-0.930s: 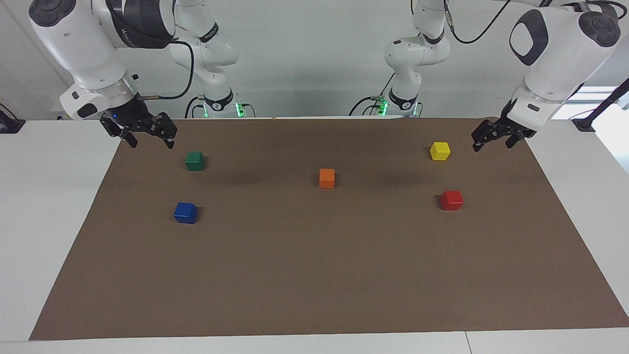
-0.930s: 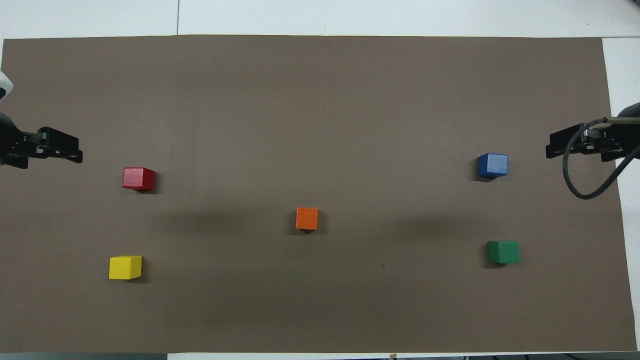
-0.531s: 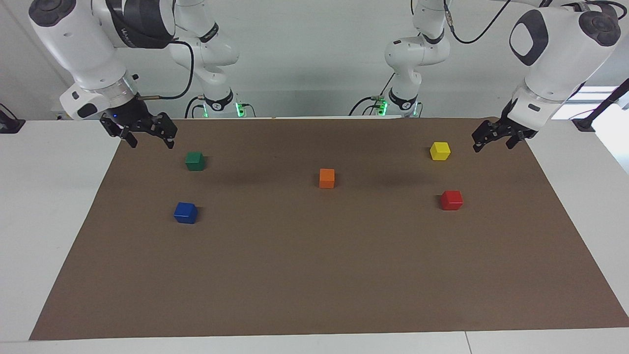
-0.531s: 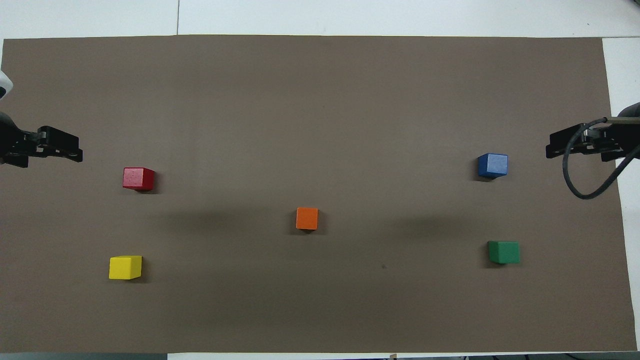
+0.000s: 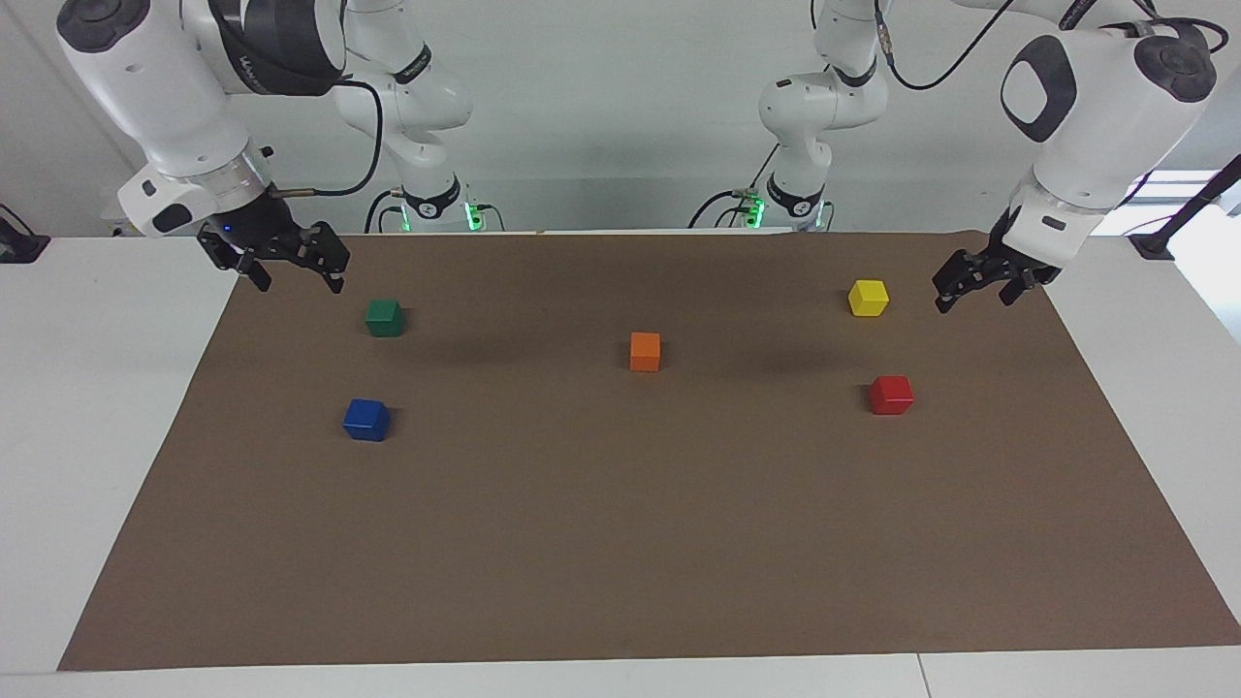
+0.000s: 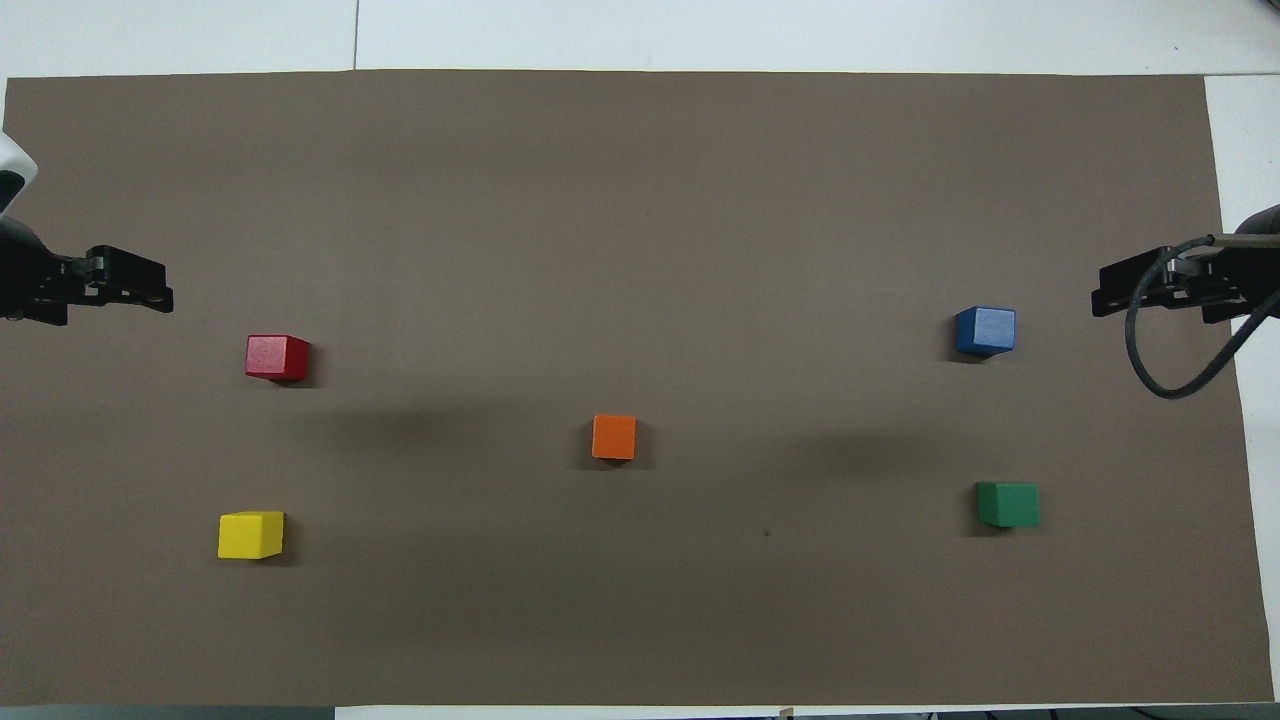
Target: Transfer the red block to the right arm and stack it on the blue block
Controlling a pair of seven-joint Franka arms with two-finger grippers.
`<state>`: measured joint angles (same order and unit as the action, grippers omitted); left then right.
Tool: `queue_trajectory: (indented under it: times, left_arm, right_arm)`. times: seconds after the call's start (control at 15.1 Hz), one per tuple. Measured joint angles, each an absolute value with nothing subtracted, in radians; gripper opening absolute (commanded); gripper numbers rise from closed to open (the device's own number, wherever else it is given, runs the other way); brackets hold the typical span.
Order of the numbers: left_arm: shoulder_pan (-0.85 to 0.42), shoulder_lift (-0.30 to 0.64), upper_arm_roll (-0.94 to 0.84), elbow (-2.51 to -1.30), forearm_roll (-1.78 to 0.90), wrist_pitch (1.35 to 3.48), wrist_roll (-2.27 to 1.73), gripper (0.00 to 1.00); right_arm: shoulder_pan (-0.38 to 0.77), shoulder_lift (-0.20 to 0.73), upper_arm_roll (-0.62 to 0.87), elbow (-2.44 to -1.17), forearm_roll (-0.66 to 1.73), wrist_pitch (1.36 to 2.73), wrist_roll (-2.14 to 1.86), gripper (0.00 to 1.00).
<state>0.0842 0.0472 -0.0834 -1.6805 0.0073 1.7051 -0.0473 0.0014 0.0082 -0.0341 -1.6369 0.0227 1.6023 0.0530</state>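
Note:
The red block sits on the brown mat toward the left arm's end, and also shows in the overhead view. The blue block sits toward the right arm's end, and also shows in the overhead view. My left gripper is open and empty, raised over the mat's edge beside the yellow block; it also shows in the overhead view. My right gripper, with a small blue light, is open and empty, raised over the mat's corner near the green block; it also shows in the overhead view.
A yellow block lies nearer to the robots than the red one. A green block lies nearer to the robots than the blue one. An orange block sits mid-mat. The brown mat covers most of the white table.
My left gripper has shifted slightly over the mat's edge, a little lower and inward. The right arm and all blocks have not moved.

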Motion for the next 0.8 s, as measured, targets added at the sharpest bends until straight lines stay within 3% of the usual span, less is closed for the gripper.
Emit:
queue_trajectory:
  times: [0.8]
  left_arm:
    - [0.087, 0.098, -0.077, -1.804, 0.007, 1.864, -0.051, 1.0]
  right_arm:
    - [0.001, 0.008, -0.034, -1.637, 0.023, 1.602, 0.053, 1.0]
